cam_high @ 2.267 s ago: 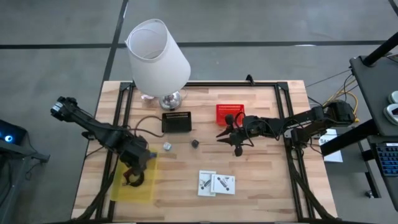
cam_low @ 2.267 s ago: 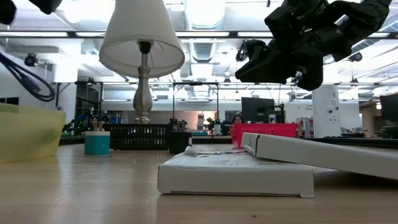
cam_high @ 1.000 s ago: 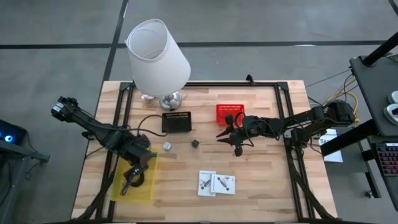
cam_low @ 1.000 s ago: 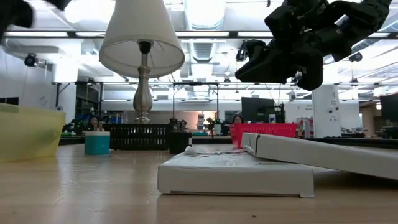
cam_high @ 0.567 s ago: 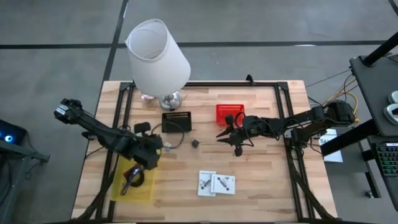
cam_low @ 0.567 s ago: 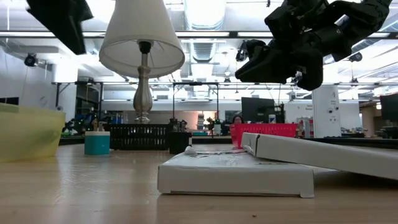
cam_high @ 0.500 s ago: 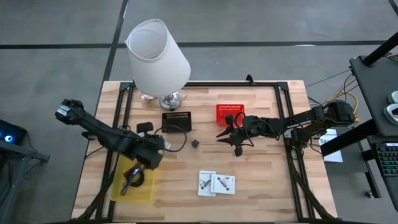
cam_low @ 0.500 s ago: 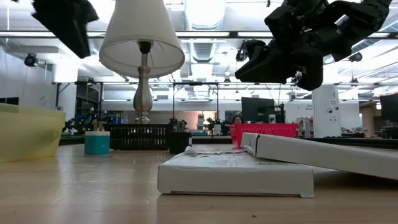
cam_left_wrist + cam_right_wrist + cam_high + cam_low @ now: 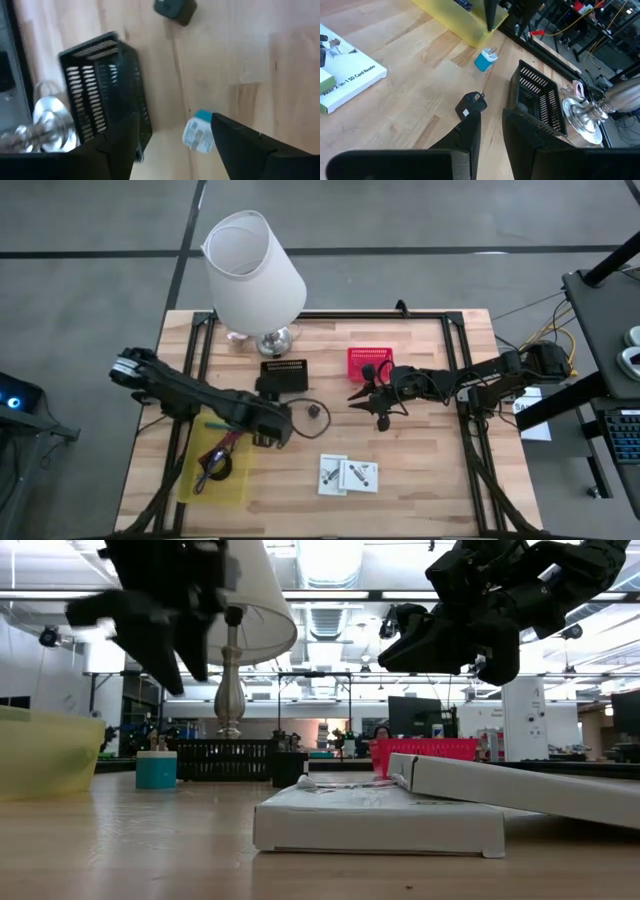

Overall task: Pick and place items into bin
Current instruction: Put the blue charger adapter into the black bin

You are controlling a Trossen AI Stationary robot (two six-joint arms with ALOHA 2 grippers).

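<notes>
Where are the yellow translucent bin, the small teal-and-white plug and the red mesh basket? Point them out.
yellow translucent bin (image 9: 236, 482): high view, bare floor.
small teal-and-white plug (image 9: 484, 59): right wrist view, teal body.
red mesh basket (image 9: 357, 363): high view, left rim.

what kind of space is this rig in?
Probably a robotics lab or open workshop floor: a wooden table in a black metal frame, cables and equipment racks beyond it, and strip-lit ceiling ducts over distant workstations.

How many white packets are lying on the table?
2: the white packets lie side by side and overlapping, near the table's front edge, below the right gripper. None seems hidden.
</notes>
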